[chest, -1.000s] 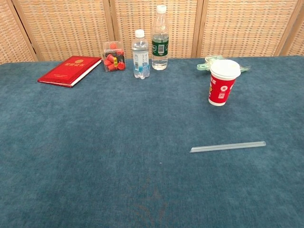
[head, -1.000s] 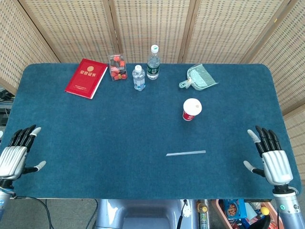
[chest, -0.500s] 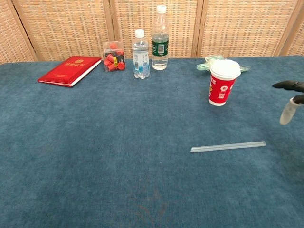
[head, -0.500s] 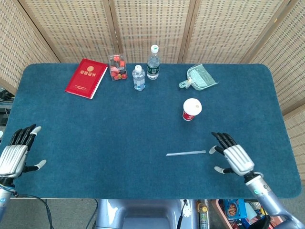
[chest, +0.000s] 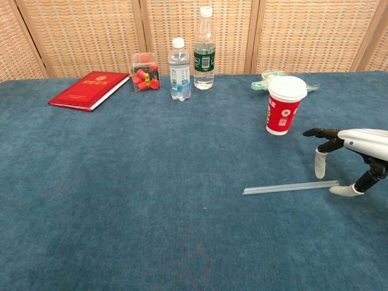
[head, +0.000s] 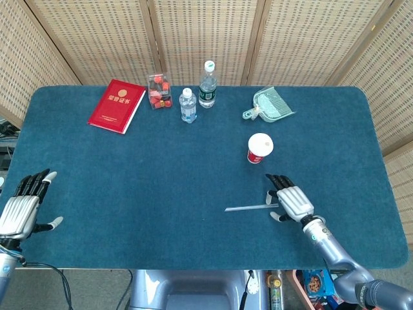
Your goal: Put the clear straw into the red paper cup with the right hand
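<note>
- Right now the clear straw lies flat on the blue table, just in front of the red paper cup and a little apart from it.
- The right hand hovers over the straw's right end, fingers spread and holding nothing; in the chest view its thumb tip sits just beside that end.
- The left hand hovers over the table's left edge, open and empty.
- Judging by its look, the straw is very light, thin and smooth, so it would likely roll or skid away if nudged; a firm squeeze could flatten it.
- A sensible hold looks to be a light pinch near the right end, leaving most of its length free to drop into the cup.
- The cup stands upright with a white lid on top. It looks light enough to tip if bumped.
- At the back, a clear box holds small red pieces, and two bottles stand capped.
</note>
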Controlling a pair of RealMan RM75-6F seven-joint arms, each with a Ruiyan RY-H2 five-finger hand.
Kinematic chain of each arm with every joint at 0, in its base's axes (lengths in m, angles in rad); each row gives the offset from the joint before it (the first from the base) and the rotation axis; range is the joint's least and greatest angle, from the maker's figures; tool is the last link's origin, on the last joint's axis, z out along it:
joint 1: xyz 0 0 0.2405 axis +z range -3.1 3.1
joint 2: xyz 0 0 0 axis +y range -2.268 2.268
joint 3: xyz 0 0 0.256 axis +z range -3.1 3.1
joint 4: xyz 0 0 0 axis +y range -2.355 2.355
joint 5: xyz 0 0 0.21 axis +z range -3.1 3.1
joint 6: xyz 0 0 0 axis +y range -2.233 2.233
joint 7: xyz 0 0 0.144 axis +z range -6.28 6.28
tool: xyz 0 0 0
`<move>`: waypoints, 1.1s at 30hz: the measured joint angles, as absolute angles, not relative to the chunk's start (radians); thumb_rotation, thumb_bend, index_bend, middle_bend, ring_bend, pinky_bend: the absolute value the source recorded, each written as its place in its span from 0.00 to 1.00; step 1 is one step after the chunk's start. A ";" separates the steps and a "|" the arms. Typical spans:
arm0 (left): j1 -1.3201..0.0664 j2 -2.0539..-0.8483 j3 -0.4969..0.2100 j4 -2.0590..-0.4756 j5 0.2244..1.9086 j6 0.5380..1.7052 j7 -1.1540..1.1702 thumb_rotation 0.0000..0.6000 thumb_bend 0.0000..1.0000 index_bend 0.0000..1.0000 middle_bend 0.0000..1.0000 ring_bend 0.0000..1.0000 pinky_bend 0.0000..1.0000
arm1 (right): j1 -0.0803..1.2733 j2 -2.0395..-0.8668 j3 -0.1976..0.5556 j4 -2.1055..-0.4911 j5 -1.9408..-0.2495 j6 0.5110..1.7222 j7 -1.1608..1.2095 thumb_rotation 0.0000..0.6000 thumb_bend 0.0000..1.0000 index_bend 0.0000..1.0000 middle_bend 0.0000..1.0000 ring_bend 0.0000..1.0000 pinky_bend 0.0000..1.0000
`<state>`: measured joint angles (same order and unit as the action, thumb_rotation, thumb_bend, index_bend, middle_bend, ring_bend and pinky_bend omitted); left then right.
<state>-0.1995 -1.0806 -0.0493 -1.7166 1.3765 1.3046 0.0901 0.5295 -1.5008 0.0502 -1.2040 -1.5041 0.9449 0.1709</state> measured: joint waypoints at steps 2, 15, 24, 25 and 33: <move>-0.202 -1.082 -0.051 -1.716 1.372 1.302 0.093 1.00 0.20 0.00 0.00 0.00 0.00 | 0.535 -1.509 0.054 -1.194 -1.487 0.932 0.158 1.00 0.34 0.52 0.00 0.00 0.00; -0.202 -1.081 -0.051 -1.718 1.367 1.301 0.092 1.00 0.20 0.00 0.00 0.00 0.00 | 0.561 -1.558 0.064 -1.146 -1.440 0.902 0.094 1.00 0.36 0.52 0.00 0.00 0.00; -0.203 -1.080 -0.050 -1.717 1.367 1.300 0.089 1.00 0.20 0.00 0.00 0.00 0.00 | 0.565 -1.554 0.057 -1.159 -1.438 0.906 0.084 1.00 0.42 0.53 0.00 0.00 0.00; -0.203 -1.079 -0.050 -1.717 1.367 1.301 0.088 1.00 0.20 0.00 0.00 0.00 0.00 | 0.565 -1.555 0.056 -1.159 -1.438 0.906 0.081 1.00 0.42 0.53 0.00 0.00 0.00; -0.201 -1.076 -0.051 -1.718 1.367 1.303 0.083 1.00 0.20 0.00 0.00 0.00 0.00 | 0.567 -1.568 0.047 -1.149 -1.442 0.914 0.066 1.00 0.42 0.53 0.00 0.00 0.00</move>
